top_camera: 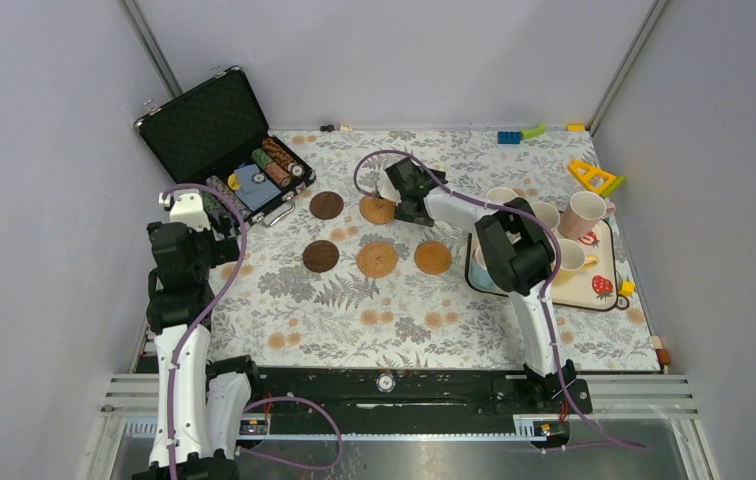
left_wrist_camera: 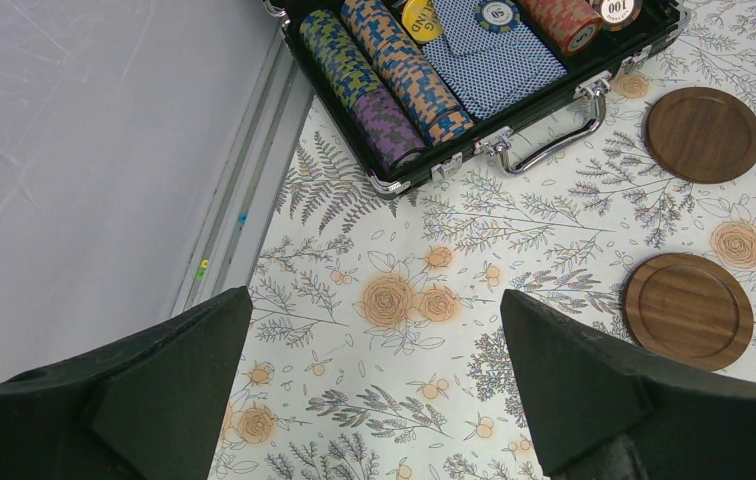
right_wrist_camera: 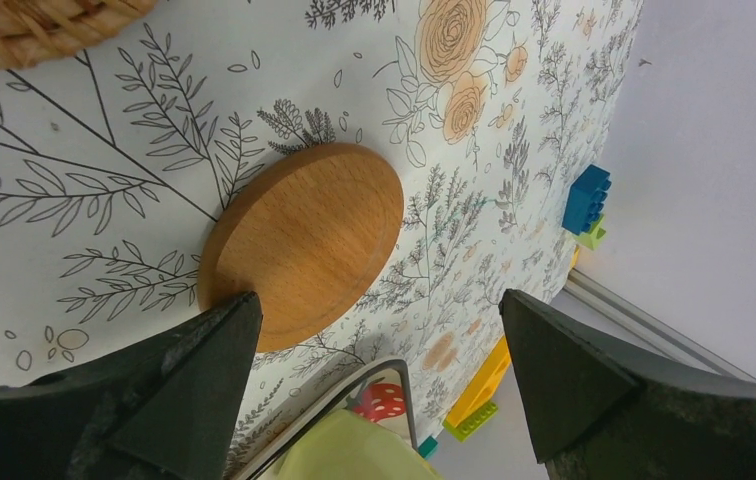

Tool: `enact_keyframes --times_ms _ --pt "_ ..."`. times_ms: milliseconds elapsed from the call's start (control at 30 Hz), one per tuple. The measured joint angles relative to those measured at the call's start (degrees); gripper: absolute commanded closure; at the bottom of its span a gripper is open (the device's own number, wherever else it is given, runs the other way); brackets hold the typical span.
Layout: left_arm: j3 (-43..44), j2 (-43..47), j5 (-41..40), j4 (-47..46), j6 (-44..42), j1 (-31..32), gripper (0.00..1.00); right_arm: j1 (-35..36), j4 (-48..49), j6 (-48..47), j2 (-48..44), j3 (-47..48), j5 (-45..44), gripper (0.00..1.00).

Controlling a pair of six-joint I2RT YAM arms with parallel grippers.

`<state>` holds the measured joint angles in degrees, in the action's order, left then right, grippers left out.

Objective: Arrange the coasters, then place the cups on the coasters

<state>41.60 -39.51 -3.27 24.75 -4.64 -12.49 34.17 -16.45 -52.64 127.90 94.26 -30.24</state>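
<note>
Five coasters lie mid-table: two dark brown coasters (top_camera: pixel 326 205) (top_camera: pixel 320 256), a woven one (top_camera: pixel 377 259), a plain tan-orange one (top_camera: pixel 433 257) and another tan one (top_camera: pixel 377 210) partly under my right gripper (top_camera: pixel 399 195). That gripper (right_wrist_camera: pixel 374 340) is open and empty, with the tan wood coaster (right_wrist_camera: pixel 304 240) just off its left finger. The cups stand on the strawberry tray (top_camera: pixel 604 295): a pink cup (top_camera: pixel 584 213), a yellow cup (top_camera: pixel 569 258) and three pale ones (top_camera: pixel 501 197) (top_camera: pixel 544 213). My left gripper (left_wrist_camera: pixel 374 390) is open above bare cloth, left of the brown coasters (left_wrist_camera: pixel 704 133) (left_wrist_camera: pixel 689 310).
An open black case of poker chips (top_camera: pixel 254 170) (left_wrist_camera: pixel 434 70) sits at the back left by the left arm. Toy bricks (top_camera: pixel 514 134) and a yellow piece (top_camera: pixel 594 177) lie along the back right. A pale green cup (right_wrist_camera: pixel 364 450) sits under the right wrist.
</note>
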Motion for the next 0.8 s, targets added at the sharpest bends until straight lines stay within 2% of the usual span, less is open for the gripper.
enact_keyframes --times_ms 800 --pt "0.0 0.0 0.0 0.0 0.0 0.0 0.01 2.12 -1.53 4.57 0.46 2.69 2.4 0.02"
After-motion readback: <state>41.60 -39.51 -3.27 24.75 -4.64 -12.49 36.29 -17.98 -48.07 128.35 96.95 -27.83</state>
